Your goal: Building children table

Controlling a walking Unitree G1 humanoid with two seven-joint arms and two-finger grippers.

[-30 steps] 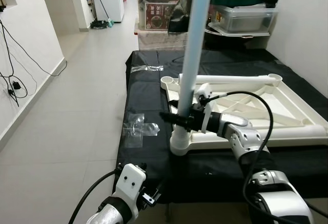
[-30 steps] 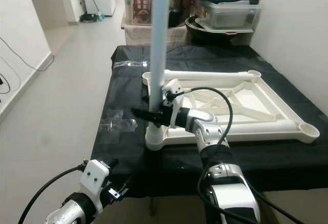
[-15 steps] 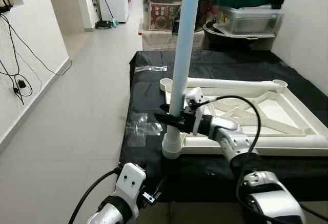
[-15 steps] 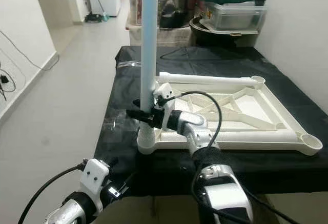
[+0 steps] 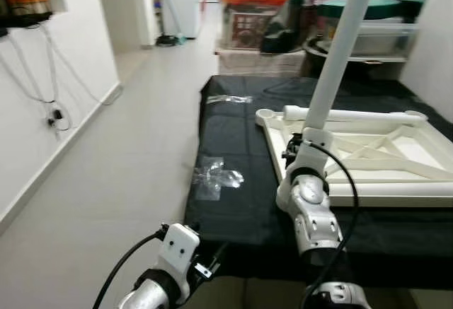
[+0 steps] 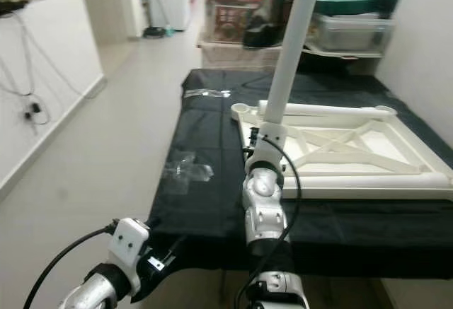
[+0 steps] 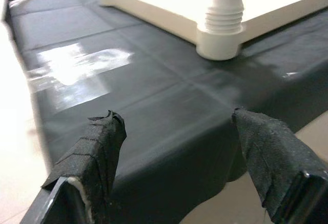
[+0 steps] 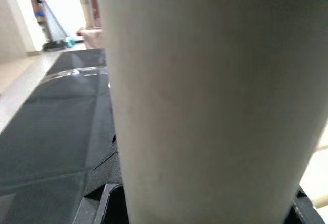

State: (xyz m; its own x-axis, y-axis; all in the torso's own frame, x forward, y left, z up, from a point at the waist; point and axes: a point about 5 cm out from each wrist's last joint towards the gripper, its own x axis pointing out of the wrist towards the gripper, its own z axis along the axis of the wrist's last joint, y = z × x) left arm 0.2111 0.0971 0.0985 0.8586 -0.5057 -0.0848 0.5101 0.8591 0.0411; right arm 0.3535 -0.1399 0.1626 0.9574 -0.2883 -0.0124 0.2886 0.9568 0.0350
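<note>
The white children's table top (image 5: 396,155) lies upside down on a surface covered with black cloth (image 5: 233,139). A long white table leg (image 5: 340,47) stands in its near left corner socket (image 7: 219,38) and leans to the right at the top. My right gripper (image 5: 291,152) is shut on the leg low down, mostly hidden behind my own silver forearm (image 5: 306,203); in the right wrist view the leg (image 8: 205,80) sits right against the camera. My left gripper (image 7: 174,119) hangs open at the cloth's front edge, empty.
Crossed strips of clear tape are stuck to the cloth left of the table top, another strip farther back. Storage boxes (image 5: 253,13) and a green-lidded pot (image 5: 357,6) stand behind. Tiled floor (image 5: 120,153) and a wall with cables (image 5: 53,114) run along the left.
The whole view has shifted. The leg stood upright and now leans right. My right forearm, reaching in from the right before, now points straight ahead, still gripping the leg.
</note>
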